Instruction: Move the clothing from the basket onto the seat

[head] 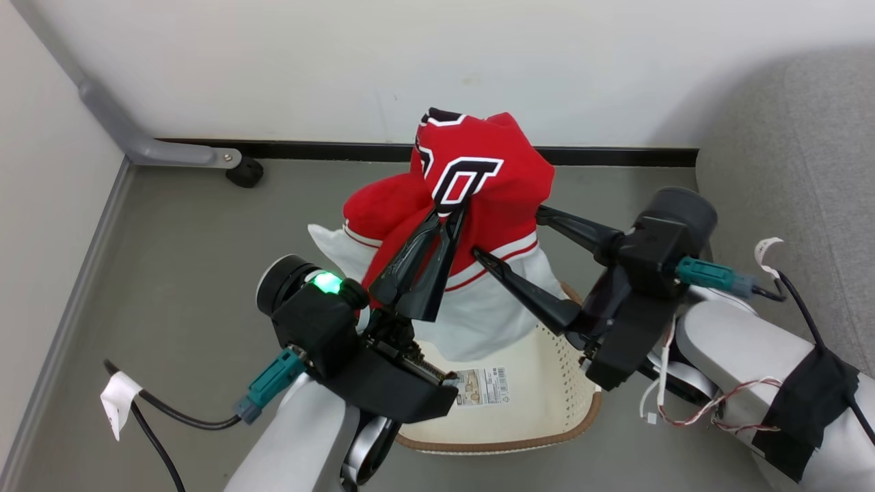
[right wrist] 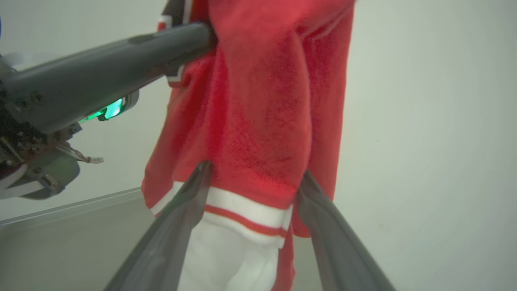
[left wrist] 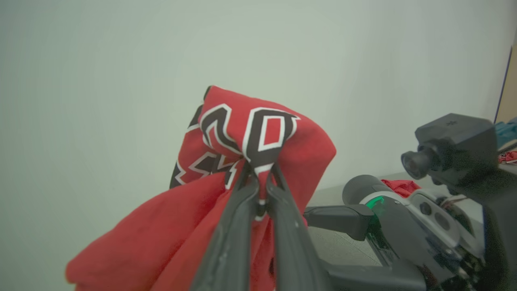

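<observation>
Head view: nearest, the basket [head: 547, 403] sits below; left gripper [head: 448, 213] is pinched shut on the clothing [head: 492, 178], which hangs above it.

Right wrist view: Soft, light, droopy. Right gripper [right wrist: 255, 169] gapes around the striped hem [right wrist: 242, 214], probably a good second hold.

Head view: Wall [head: 342, 68] close behind; seat [head: 806, 171] lies right, free room between.

We find the centre of the head view blocked by the clothing [head: 478, 178], which hangs from the pinched left gripper [head: 448, 210] above the basket [head: 547, 389], with the right gripper [head: 508, 234] spread astride its lower hem. We note free floor [head: 178, 273] across the left of the frame and along the skirting at upper centre, bounded at upper left by a grey pipe [head: 137, 147] and its black foot [head: 245, 172]. At the right edge the seat [head: 786, 137] offers open surface, and the basket's bottom at lower centre lies open from above.
</observation>
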